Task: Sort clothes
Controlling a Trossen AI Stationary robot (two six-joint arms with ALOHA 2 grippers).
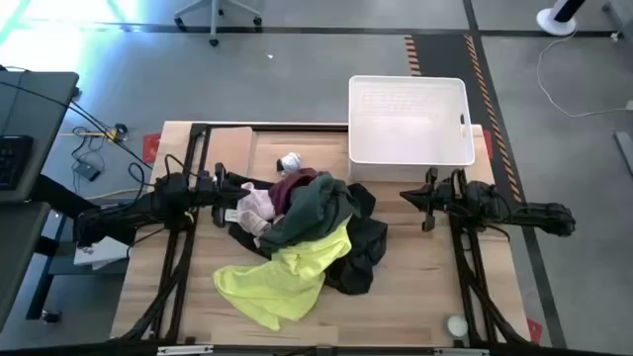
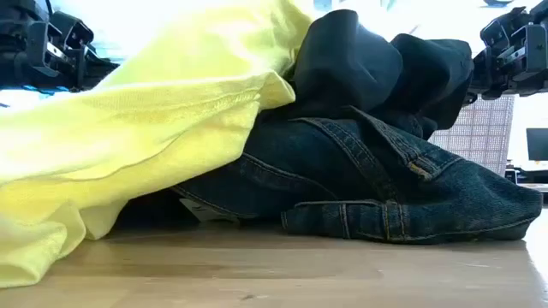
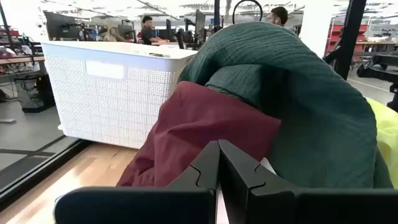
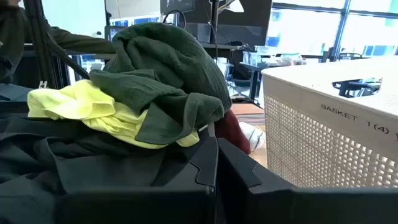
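The clothes lie in one heap at the table's middle: a neon yellow garment [image 1: 287, 275] at the front, a dark green one [image 1: 318, 208] on top, black ones [image 1: 364, 252], a maroon one [image 1: 294, 186] and a pale pink one [image 1: 255, 205]. The low view also shows dark blue jeans [image 2: 385, 188] under the yellow cloth [image 2: 128, 128]. My left gripper [image 1: 229, 187] is shut just left of the heap, with the maroon garment [image 3: 199, 130] right before it. My right gripper [image 1: 409, 195] is shut, a little right of the heap, facing the black cloth [image 4: 93, 162].
A white perforated basket [image 1: 410, 119] stands at the table's far right, labelled in the right wrist view [image 4: 329, 130]. A small white-grey ball [image 1: 290, 161] lies behind the heap. Another small ball [image 1: 456, 324] lies near the front right corner. People sit beyond the table [image 3: 148, 28].
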